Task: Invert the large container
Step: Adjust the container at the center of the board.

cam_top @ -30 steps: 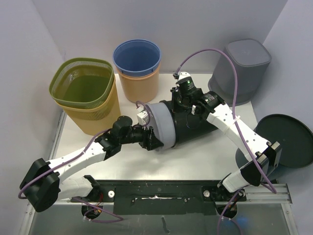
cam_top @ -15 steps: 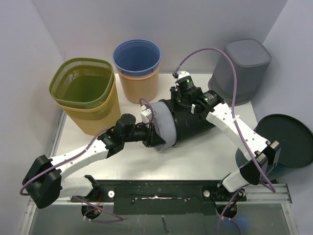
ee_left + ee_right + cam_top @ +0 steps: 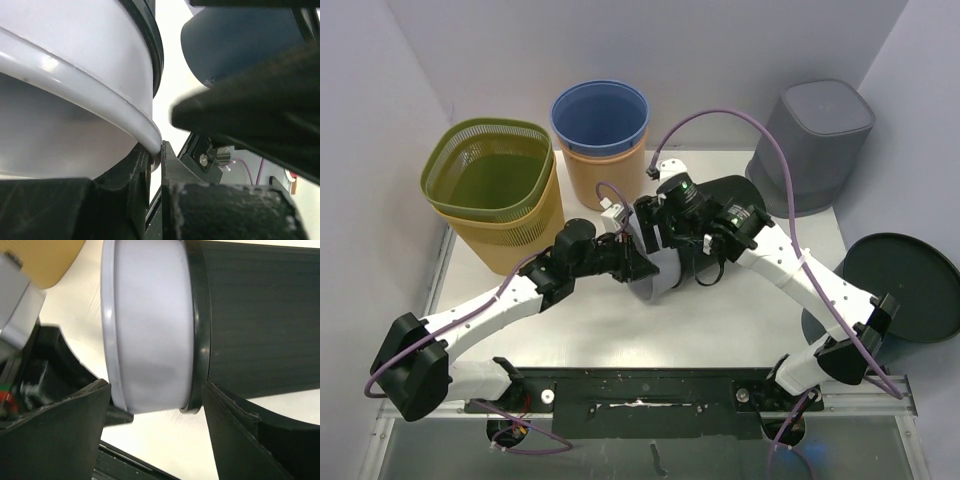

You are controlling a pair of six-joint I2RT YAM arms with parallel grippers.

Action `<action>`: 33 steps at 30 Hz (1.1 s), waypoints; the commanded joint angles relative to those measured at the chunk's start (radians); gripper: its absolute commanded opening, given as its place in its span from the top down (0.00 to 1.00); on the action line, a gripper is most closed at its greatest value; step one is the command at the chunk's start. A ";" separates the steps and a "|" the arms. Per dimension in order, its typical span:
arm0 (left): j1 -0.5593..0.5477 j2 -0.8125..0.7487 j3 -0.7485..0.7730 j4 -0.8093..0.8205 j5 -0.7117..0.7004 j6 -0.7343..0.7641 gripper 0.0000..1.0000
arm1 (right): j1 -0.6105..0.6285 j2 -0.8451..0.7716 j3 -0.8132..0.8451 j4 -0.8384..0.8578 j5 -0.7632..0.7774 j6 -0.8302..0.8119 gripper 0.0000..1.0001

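Finding 1: The large container (image 3: 658, 270) sits at mid-desk (image 3: 590, 320), tipped over on its side. Its long axis runs from the pale-banded mouth at near-left to the black base at far-right, so the mouth faces the left arm.

Finding 2: The left fingers (image 3: 160, 156) are pinched shut on the container's pale rim lip, with the container rising up and away from them. The right fingers (image 3: 658, 228) stand wide apart and straddle the pale band from above. The right wrist view shows a gap on each side, so I judge they have no hold on it. Only the left arm has a grip.

Finding 3: No contents show in the visible part of the container's interior. The green mesh basket (image 3: 485, 175) and the blue bucket (image 3: 600, 115), each nested in another vessel, look empty. The grey bin (image 3: 815, 140) stands well apart at far-right
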 commanded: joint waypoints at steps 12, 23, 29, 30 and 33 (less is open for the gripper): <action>0.051 -0.054 0.091 0.055 -0.063 -0.101 1.00 | 0.121 -0.090 -0.027 0.006 0.358 -0.005 0.10; 0.052 -0.073 0.072 0.066 -0.122 -0.129 1.00 | 0.106 -0.188 -0.172 0.121 0.262 0.041 0.02; 0.052 -0.054 0.082 0.072 -0.105 -0.147 1.00 | 0.107 -0.222 -0.262 0.228 0.211 0.041 0.01; 0.052 -0.052 0.080 0.077 -0.105 -0.152 1.00 | 0.105 -0.216 -0.261 0.220 0.230 0.044 0.00; 0.052 -0.050 0.076 0.101 -0.089 -0.160 1.00 | 0.095 -0.179 -0.236 0.166 0.290 0.047 0.04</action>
